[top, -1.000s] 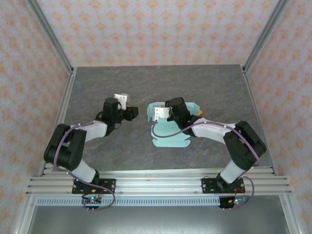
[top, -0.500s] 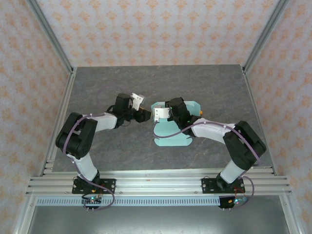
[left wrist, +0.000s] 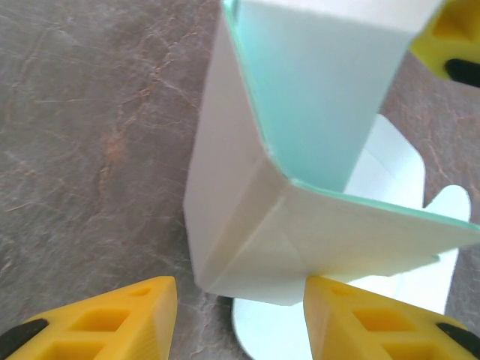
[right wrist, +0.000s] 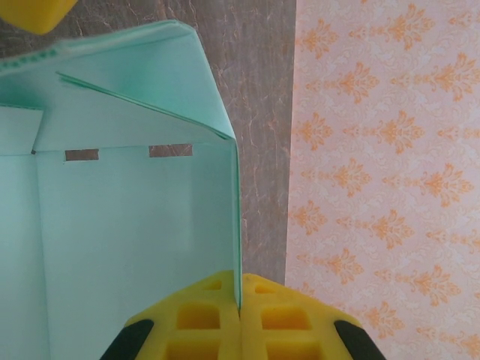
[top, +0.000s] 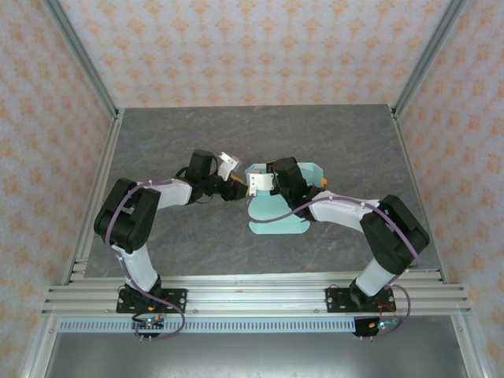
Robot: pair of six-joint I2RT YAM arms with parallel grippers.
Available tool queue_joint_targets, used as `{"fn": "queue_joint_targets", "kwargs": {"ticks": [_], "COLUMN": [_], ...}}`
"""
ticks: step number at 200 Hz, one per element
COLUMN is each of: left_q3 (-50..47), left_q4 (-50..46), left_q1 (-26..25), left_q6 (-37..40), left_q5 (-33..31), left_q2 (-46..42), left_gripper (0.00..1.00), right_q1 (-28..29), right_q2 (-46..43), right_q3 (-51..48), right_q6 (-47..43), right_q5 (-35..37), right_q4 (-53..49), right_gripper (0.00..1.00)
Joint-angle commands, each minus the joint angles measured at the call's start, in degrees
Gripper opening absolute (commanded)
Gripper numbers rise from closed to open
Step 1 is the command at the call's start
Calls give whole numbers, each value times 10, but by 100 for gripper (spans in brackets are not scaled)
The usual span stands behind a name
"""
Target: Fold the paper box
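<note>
Fingers, left wrist view: the left fingers [left wrist: 105, 315] stand about half open and hold nothing. A raised corner of the paper box [left wrist: 225, 195] sits just ahead, between them. I cannot tell whether one of them touches the card.
Box, left wrist view: two walls stand up and meet at that corner, white outside and mint inside. Flat flaps lie on the desk [left wrist: 75, 112] beyond, and the right fingers [left wrist: 446, 30] show past the far wall.
Fingers, right wrist view: the right fingers are shut tight on the edge of one upright wall, with the thin card running straight into the seam between them.
Box, right wrist view: a mint panel with two slots [right wrist: 170, 150] along its fold, and a further flap leaning in above them.
Change, top view: over the last second the left arm has swung in from the left, and its fingers now sit at the box's left corner. The right arm has not moved, but the box's left side has shifted slightly inward.
Meaning: the right side seems to be anchoring the wall while the left has arrived to work the next crease. The fold looks under way but unfinished, since the near flaps are still flat.
Edges: the box sits mid-desk, slightly right of centre, well apart from every desk edge and frame post.
Room: the far and left sides of the desk are open. Between the two wrists it is tight, so a careless push could buckle the card.
</note>
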Motion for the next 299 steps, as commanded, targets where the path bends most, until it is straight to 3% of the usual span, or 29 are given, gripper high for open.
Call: {"fn": "queue_joint_targets", "kwargs": {"ticks": [1, 124, 208, 299], "left_q3": [17, 59, 21, -40], "left_q4": [-8, -14, 48, 114], "left_q1": [-8, -11, -13, -31], "left_q6": [28, 19, 10, -5], "left_q5": [36, -7, 10, -33], "left_q2": [6, 33, 25, 13], "left_gripper": [49, 47, 48, 47], "right_q1": [-3, -3, 14, 31], "right_q2": [-7, -13, 5, 33], "right_q3": [-11, -20, -44, -81], "right_q6": [31, 59, 14, 14], "right_q5": [-21, -40, -3, 19], "right_q4": [3, 6, 75, 171], "right_gripper": [0, 0, 0, 0]}}
